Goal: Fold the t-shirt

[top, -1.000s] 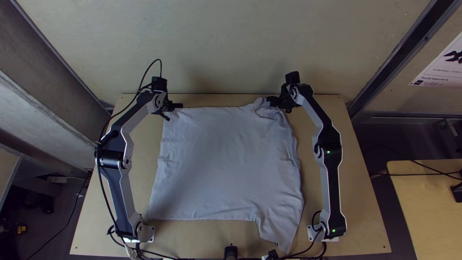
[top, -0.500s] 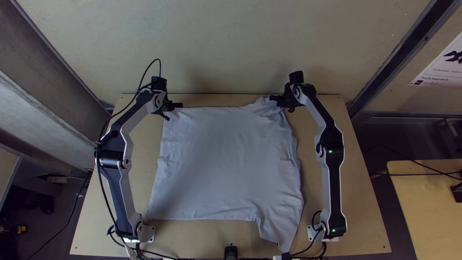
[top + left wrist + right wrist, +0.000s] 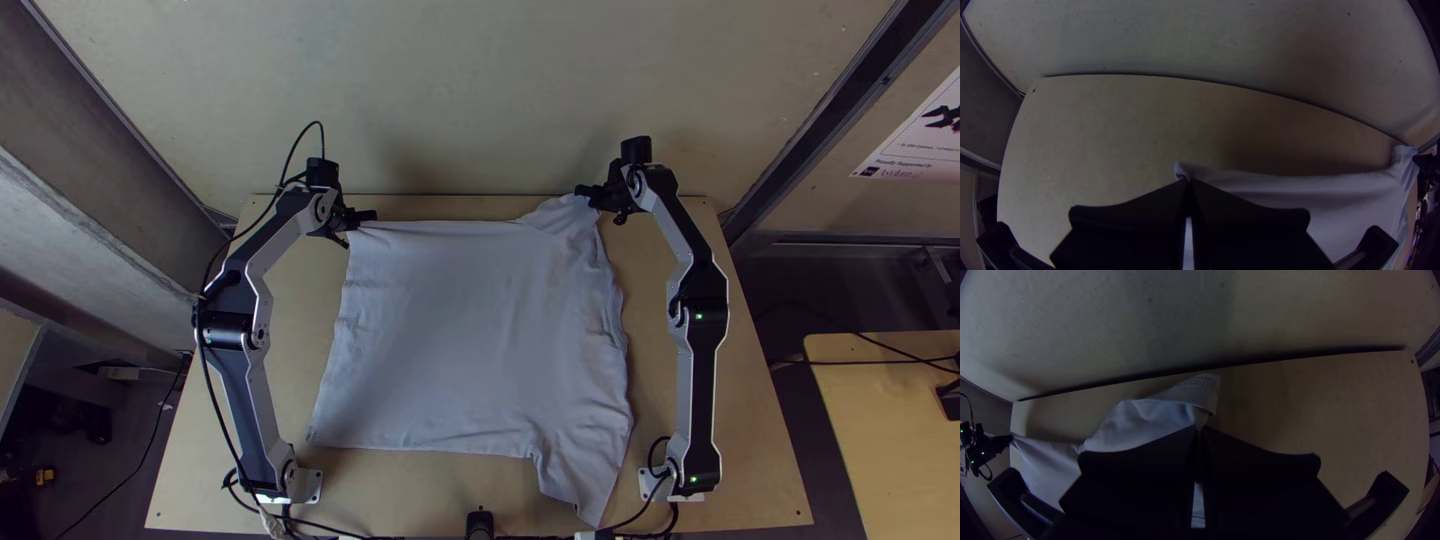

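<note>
T-shirt (image 3: 470,330) lies spread in the top view, between my left gripper (image 3: 372,215) and right gripper (image 3: 582,190) and on their near side. In the left wrist view, my left gripper is closed tight on a corner (image 3: 1181,168). In the right wrist view, my right gripper pinches cloth beside a stitched hem (image 3: 1200,384). I judge it light, soft and limp, best held at both these ends.

I record a light wooden bench (image 3: 758,485) against a pale, lightly speckled wall (image 3: 480,90), soft shadows falling low on it. I find a dark metal post (image 3: 850,90) to the right, a printed sheet (image 3: 912,140) beyond it, and a second wooden table (image 3: 885,420) below, over dark floor (image 3: 845,285).
</note>
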